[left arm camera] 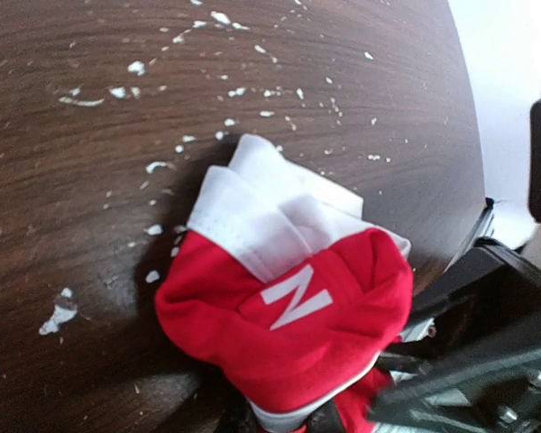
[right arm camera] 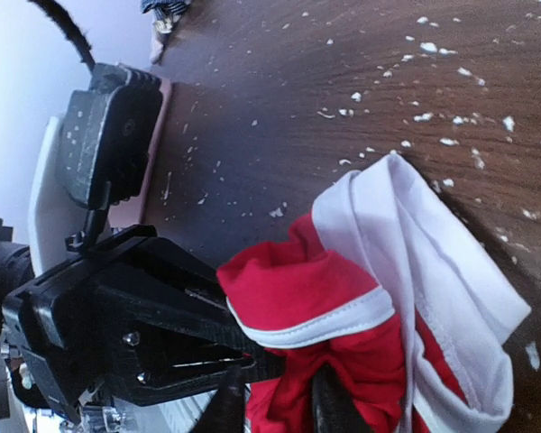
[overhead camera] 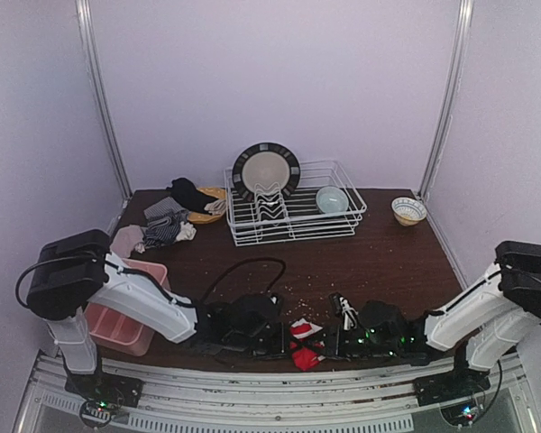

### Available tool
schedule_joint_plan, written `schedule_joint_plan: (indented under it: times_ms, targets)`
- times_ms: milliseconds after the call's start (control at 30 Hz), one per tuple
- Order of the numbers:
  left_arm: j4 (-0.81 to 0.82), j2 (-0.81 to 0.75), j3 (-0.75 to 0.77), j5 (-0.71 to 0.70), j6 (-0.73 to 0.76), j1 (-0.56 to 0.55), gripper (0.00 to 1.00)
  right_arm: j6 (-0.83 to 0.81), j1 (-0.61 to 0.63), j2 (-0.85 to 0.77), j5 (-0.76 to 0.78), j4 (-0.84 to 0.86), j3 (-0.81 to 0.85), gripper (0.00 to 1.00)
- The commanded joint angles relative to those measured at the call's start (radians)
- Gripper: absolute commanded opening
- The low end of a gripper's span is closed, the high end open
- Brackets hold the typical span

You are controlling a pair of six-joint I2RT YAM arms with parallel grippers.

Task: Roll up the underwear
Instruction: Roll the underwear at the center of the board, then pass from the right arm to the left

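red underwear lies bunched at the near edge of the table. left claw is clamped on it. right claw straddles a red fold; i cannot tell if it grips.

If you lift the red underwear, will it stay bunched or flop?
Probably flop: the red underwear lies in soft creased folds. Likely light, being thin cloth. It shouldn't roll away; it slumps flat on the table.

White wire dish rack, dark-rimmed plate upright in it, pale bowl inside, patterned bowl right of it, pink tray well nearer and left, crumbs on brown table
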Motion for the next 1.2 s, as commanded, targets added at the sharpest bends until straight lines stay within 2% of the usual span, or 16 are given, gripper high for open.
schedule_joint_plan:
  times_ms: [0,133,267,533,700,767,867,900,967,1067,1167]
  targets:
    - [-0.188,0.024,0.054,-0.008,0.062,0.0,0.0,-0.12,0.037,-0.184,0.098,-0.532,0.082,0.33]
    - [-0.31,0.023,0.102,-0.025,0.103,0.0,0.0,-0.215,0.067,-0.348,0.222,-0.85,0.205,0.38]
    - [-0.418,0.037,0.155,-0.036,0.132,0.001,0.0,-0.265,0.068,-0.349,0.255,-0.989,0.285,0.39]
    - [-0.644,0.066,0.277,-0.055,0.169,0.001,0.0,-0.241,0.068,-0.18,0.233,-0.893,0.323,0.4]
    - [-0.708,0.075,0.322,-0.054,0.189,0.0,0.0,-0.219,0.055,-0.079,0.232,-0.832,0.32,0.41]
    - [-0.73,0.076,0.338,-0.051,0.2,0.0,0.0,-0.2,0.032,-0.05,0.215,-0.788,0.292,0.37]
    - [-0.735,0.07,0.353,-0.041,0.221,0.0,0.0,-0.163,0.005,-0.008,0.158,-0.687,0.239,0.24]
    - [-0.725,0.065,0.353,-0.037,0.227,0.0,0.04,-0.151,-0.001,0.008,0.138,-0.648,0.222,0.19]
    - [-0.694,0.046,0.339,-0.035,0.237,-0.002,0.24,-0.128,-0.004,0.041,0.107,-0.578,0.196,0.13]
    - [-0.621,0.001,0.275,-0.036,0.232,-0.004,0.55,-0.099,-0.005,0.084,0.08,-0.496,0.165,0.09]
    - [-0.555,-0.07,0.195,-0.044,0.22,-0.009,0.71,-0.079,-0.01,0.114,0.067,-0.445,0.145,0.07]
